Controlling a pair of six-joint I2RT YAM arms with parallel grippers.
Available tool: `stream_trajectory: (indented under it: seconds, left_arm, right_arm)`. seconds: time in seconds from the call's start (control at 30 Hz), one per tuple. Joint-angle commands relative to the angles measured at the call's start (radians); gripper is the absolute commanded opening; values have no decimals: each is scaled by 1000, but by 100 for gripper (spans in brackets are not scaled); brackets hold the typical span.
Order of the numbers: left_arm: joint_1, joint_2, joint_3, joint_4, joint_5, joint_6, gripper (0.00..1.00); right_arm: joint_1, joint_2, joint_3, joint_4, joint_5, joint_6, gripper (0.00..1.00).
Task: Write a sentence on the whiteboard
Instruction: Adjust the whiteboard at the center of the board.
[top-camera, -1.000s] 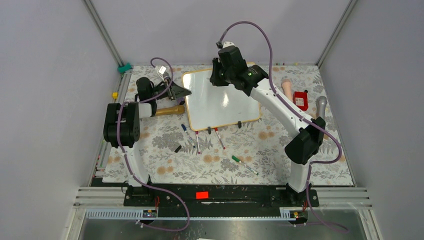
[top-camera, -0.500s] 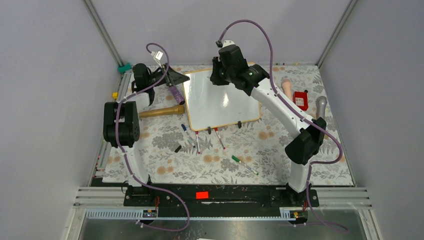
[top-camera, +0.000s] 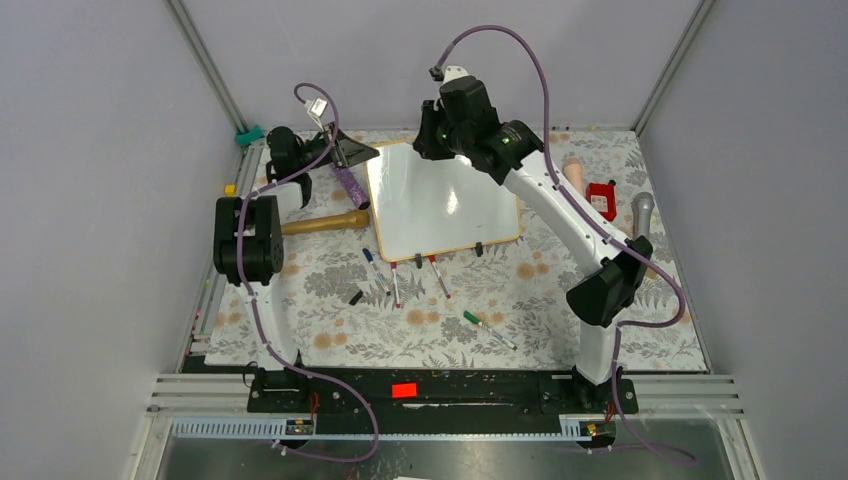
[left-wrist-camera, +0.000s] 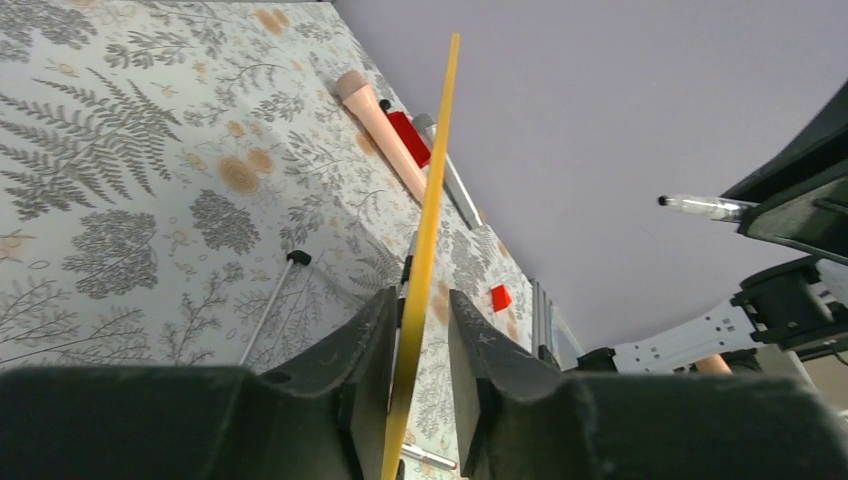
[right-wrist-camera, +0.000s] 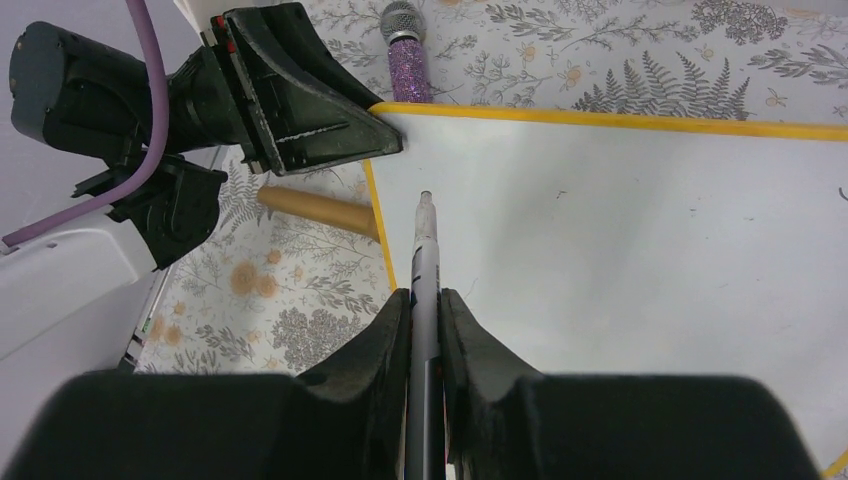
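Note:
The whiteboard (top-camera: 440, 205) lies at the back middle of the table, and I see no writing on its white face (right-wrist-camera: 620, 230). My left gripper (top-camera: 372, 153) is at its far-left corner. The board's yellow edge (left-wrist-camera: 435, 180) runs between the jaws (left-wrist-camera: 420, 295), which stand close on both sides with a thin gap showing. That gripper also shows in the right wrist view (right-wrist-camera: 385, 135). My right gripper (top-camera: 428, 140) is shut on a grey marker (right-wrist-camera: 425, 250). The marker's tip points at the board near its left edge; I cannot tell whether it touches.
A purple glitter microphone (top-camera: 350, 185) and a wooden handle (top-camera: 320, 222) lie left of the board. Several markers (top-camera: 378, 270) lie along its near edge, with a green one (top-camera: 488, 330) further forward. A pink handle (top-camera: 574, 175), a red object (top-camera: 602, 198) and a grey microphone (top-camera: 642, 210) lie on the right.
My left gripper moved from beside the board's left edge back to its far-left corner. My right gripper with the marker rose slightly.

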Motion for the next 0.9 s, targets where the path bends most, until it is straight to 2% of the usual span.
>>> stream_trajectory:
  seconds: [0.0, 0.1, 0.37, 0.47, 0.73, 0.87]
  left_arm:
    - [6, 25, 41, 253, 52, -159, 28]
    - [7, 31, 36, 311, 66, -211, 29]
    - [12, 17, 10, 310, 98, -224, 27]
    - [17, 30, 16, 333, 118, -264, 27]
    - [31, 50, 0, 392, 113, -309, 57]
    - [38, -1, -30, 230, 81, -148, 62]
  right_arm:
    - [12, 35, 58, -23, -30, -16, 0]
    - [18, 50, 80, -38, -23, -16, 0]
    - [56, 153, 224, -128, 64, -10, 0]
    - [67, 158, 222, -124, 74, -8, 0]
    - [70, 130, 185, -100, 85, -18, 0]
    - [70, 118, 171, -100, 93, -19, 0]
